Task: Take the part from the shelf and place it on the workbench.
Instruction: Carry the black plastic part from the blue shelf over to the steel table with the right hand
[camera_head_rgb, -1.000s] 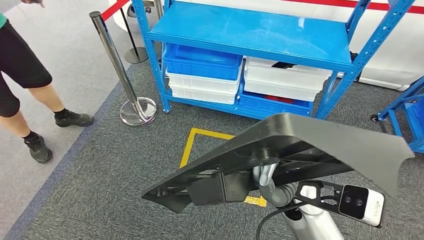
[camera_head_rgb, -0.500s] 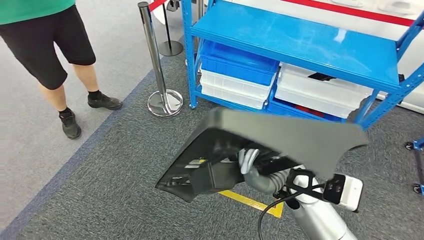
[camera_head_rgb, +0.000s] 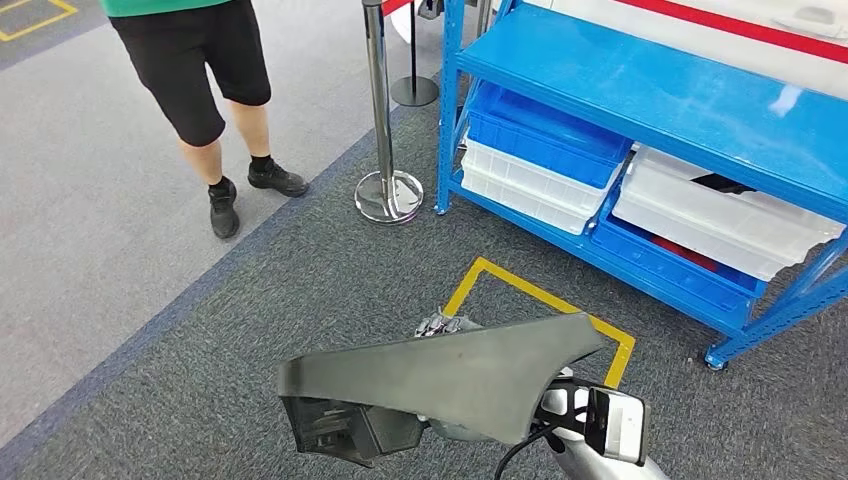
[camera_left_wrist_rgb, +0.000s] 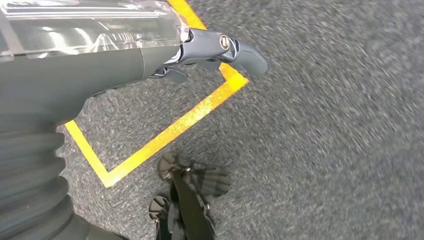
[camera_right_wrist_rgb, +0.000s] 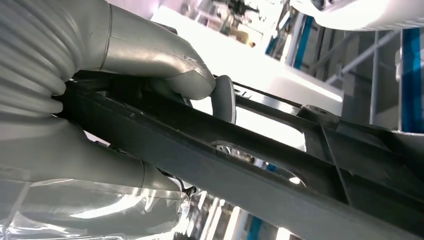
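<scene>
Part (camera_head_rgb: 450, 375), a dark grey moulded panel, is held low in front of the robot, above the grey carpet (camera_head_rgb: 250, 300) and just near of a yellow tape square (camera_head_rgb: 480, 268) on the floor. The right hand (camera_right_wrist_rgb: 150, 65) grips it from underneath: in the right wrist view the grey thumb (camera_right_wrist_rgb: 190, 80) lies over one of the panel's dark ribs and the rest of the hand wraps below it. The left hand (camera_left_wrist_rgb: 215, 50) hangs over the carpet with nothing in it, its dark fingers (camera_left_wrist_rgb: 245, 52) stretched out, above the tape.

The blue shelf (camera_head_rgb: 640, 90) stands beyond the square. Under its top board sit a blue bin (camera_head_rgb: 540, 135) on two stacked white bins (camera_head_rgb: 520, 185), their insides hidden, and beside them a white bin (camera_head_rgb: 720, 215) with something dark showing at its top, stacked on another blue bin (camera_head_rgb: 670, 260) with something red inside. No writing can be read.

A chrome post (camera_head_rgb: 385, 110) stands left of the shelf, and a person (camera_head_rgb: 210, 80) in black shorts stands further left.
</scene>
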